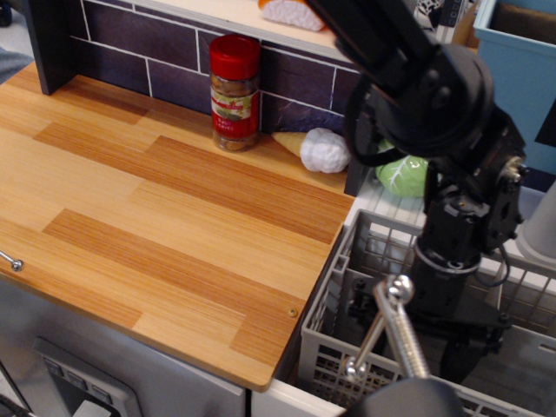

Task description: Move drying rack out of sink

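The drying rack (334,334) is a light-grey lattice basket with inner dividers, sitting in the white sink (280,402) at the lower right. My black gripper (408,337) hangs down inside the rack, near its left half. Its jaws are spread apart, with one dark finger (360,304) by the rack's left compartments and the other (460,356) further right. It holds nothing that I can see. The chrome faucet (398,323) stands in front and hides part of the gripper and the rack's middle.
The wooden countertop (156,217) lies left of the sink. A red-lidded spice jar (234,91), a toy ice cream cone with a white scoop (324,149) and a green cabbage (404,176) are along the back tiled wall. A grey cup (543,226) and blue box (512,69) are at the right.
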You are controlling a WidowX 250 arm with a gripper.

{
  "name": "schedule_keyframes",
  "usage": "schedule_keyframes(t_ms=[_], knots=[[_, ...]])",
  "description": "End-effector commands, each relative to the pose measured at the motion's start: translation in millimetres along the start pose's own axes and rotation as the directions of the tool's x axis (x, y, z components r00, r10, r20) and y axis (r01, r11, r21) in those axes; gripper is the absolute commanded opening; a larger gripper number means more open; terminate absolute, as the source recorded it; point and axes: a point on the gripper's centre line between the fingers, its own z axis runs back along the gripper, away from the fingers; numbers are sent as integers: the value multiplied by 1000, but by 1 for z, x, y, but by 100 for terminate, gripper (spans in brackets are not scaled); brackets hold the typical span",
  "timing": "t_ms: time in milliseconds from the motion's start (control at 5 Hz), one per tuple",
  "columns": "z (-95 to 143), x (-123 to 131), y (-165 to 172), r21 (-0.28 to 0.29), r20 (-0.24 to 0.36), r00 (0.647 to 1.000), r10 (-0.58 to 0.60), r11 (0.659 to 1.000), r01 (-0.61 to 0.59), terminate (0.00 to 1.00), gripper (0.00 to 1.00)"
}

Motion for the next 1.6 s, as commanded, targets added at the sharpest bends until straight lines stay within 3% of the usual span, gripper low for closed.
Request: schedule_keyframes(t_ms=[0, 200, 600, 800, 1200, 1400], knots=[[24, 9, 5, -50, 96, 995, 23, 999, -19, 0, 0], [36, 9, 7, -56, 162, 987, 18, 998, -10, 0, 0], [96, 5, 13, -129, 200, 979, 37, 992, -11, 0, 0], [115, 7, 17, -161, 192, 980, 49, 987, -18, 0, 0], [172, 8, 68, -95, 230, 973, -6, 995, 29, 0, 0], [177, 4, 93, -85, 266, 963, -33, 995, 58, 0, 0]])
